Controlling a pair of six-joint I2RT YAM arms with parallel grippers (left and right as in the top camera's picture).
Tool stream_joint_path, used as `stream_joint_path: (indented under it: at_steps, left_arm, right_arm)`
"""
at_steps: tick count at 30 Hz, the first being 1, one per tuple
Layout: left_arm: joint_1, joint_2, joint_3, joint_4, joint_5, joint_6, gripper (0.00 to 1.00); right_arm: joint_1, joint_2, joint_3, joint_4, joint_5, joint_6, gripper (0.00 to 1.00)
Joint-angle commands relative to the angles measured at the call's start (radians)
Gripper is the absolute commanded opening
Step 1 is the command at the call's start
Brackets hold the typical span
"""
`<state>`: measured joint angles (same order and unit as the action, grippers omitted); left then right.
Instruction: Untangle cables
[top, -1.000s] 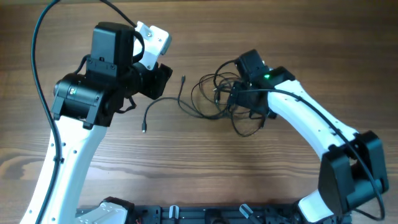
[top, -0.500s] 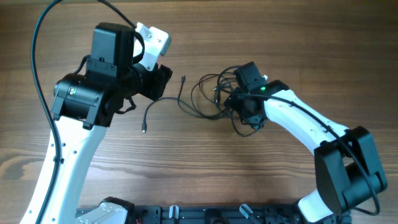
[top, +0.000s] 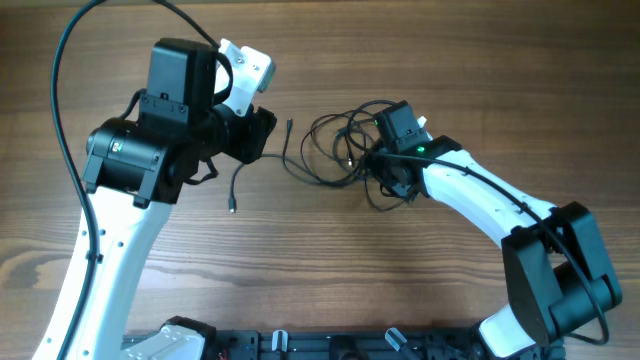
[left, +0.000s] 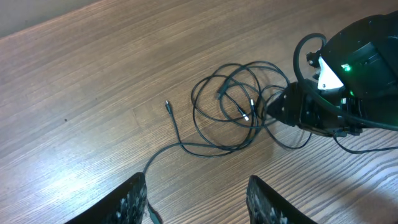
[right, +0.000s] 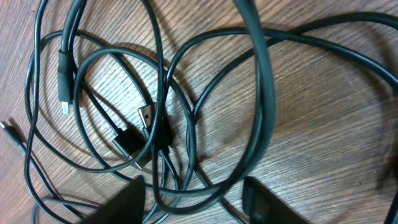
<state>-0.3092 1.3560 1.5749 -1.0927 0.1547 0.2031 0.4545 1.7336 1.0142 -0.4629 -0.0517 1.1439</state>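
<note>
The cables (top: 335, 150) lie as a loose coil of thin dark wires mid-table, also seen in the left wrist view as the cables (left: 236, 109). One loose strand (top: 262, 160) runs from a plug end (top: 289, 125) past my left gripper (top: 262, 135) to a free tip (top: 231, 208). My left gripper (left: 199, 202) is open, and this strand (left: 151, 211) passes just inside its left finger (left: 132, 200). My right gripper (top: 375, 172) sits at the coil's right edge. In its wrist view the right gripper (right: 196, 202) stands open with several cable loops (right: 186, 186) lying between the fingers.
Bare wooden table (top: 330, 260) surrounds the coil. The right arm's white links (top: 480, 195) and thick black lead (top: 500, 170) stretch to the lower right. The left arm's body (top: 150, 150) fills the left side. A dark rail (top: 330, 345) runs along the front edge.
My right gripper has moved left and further onto the coil, and its jaws have narrowed around the loops. The coil and the loose strand's plug end shifted slightly. The left arm stayed still.
</note>
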Motion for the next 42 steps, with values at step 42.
stream_joint_path:
  at_steps: [42]
  left_arm:
    - [0.003,-0.008,0.0,-0.005,0.01,-0.009,0.54]
  right_arm:
    - [0.002,-0.664,0.66,-0.248,0.286,-0.804,0.04]
